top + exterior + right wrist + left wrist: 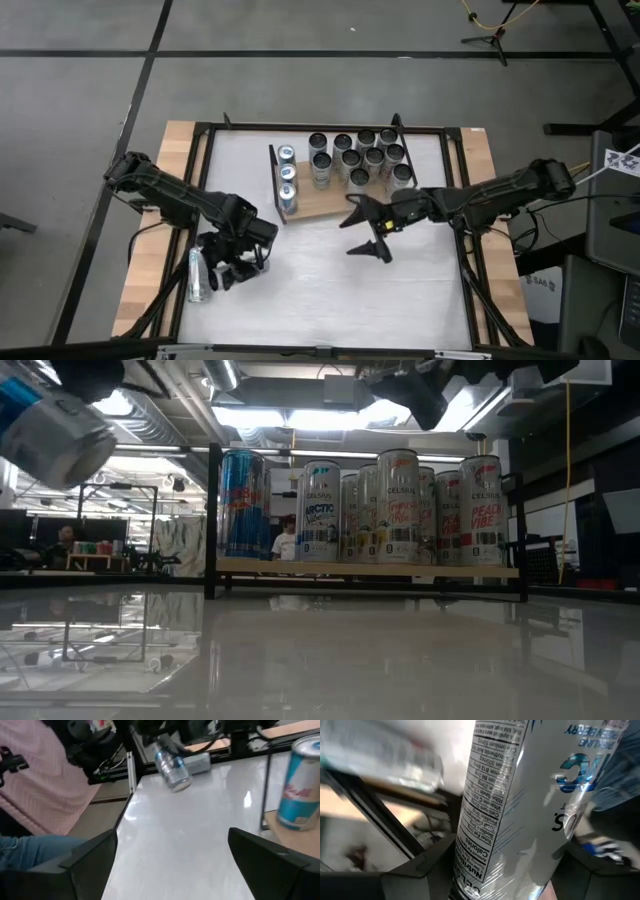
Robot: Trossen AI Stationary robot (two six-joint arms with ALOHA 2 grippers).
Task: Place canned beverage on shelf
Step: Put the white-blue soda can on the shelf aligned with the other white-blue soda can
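The shelf [330,206], a light wooden board with black wire ends, lies at the table's far middle. Several silver cans [355,160] and blue cans [287,182] stand upright on it, as the low view also shows [400,510]. My left gripper [222,272] is at the near left, shut on a silver canned beverage with blue print [197,276], which shows raised and tilted in the low view [55,425]. My right gripper [350,237] hovers open just in front of the shelf's near edge, nothing between its fingers [172,837]. My left gripper pinches the can's side wall [485,845] between its two fingers [420,872], one on each side, lying across the can. The can is lifted clear of the table and tilted, one end [172,775] pointing toward the table's middle.
White tabletop [330,280] lies bare between the two grippers and the shelf. A black frame [462,200] and wooden strips [150,260] border the table. The shelf's near left part [320,208] shows bare board. A person in a pink top [45,780] stands by the table's near edge.
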